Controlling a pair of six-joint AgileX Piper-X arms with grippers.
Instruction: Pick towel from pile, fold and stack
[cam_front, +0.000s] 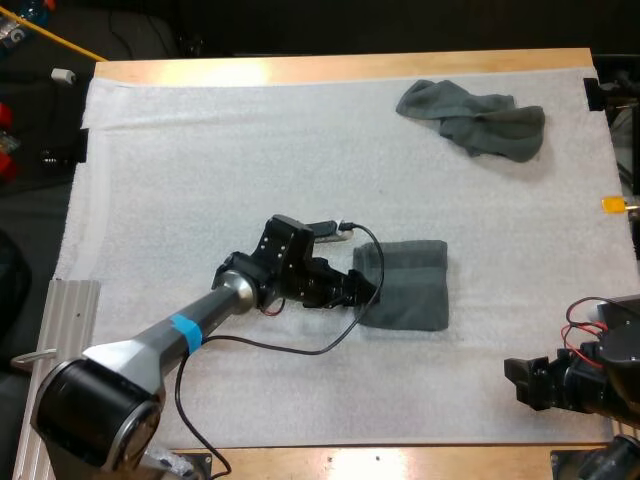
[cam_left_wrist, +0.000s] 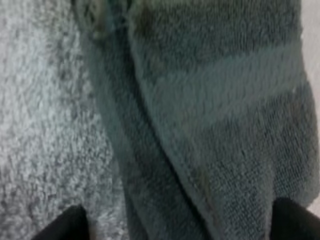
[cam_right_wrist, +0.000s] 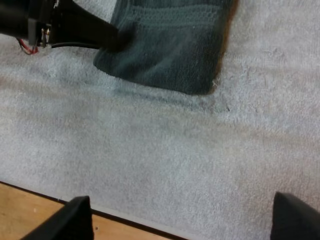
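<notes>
A folded dark grey-green towel (cam_front: 405, 285) lies flat on the white mat (cam_front: 200, 170), right of centre. My left gripper (cam_front: 368, 292) is low at the towel's left edge, its fingers open and standing wide on either side of the towel's folded layers (cam_left_wrist: 210, 125). From the right wrist view, the left gripper's tip (cam_right_wrist: 112, 37) touches that same edge of the folded towel (cam_right_wrist: 170, 50). A crumpled towel (cam_front: 480, 118) sits at the far right of the mat. My right gripper (cam_front: 520, 380) hovers open over bare mat near the front right edge, holding nothing.
A ribbed metal plate (cam_front: 60, 320) lies off the mat's front left. The wooden table edge (cam_right_wrist: 30, 205) runs just in front of my right gripper. Bare mat spreads across the left and middle.
</notes>
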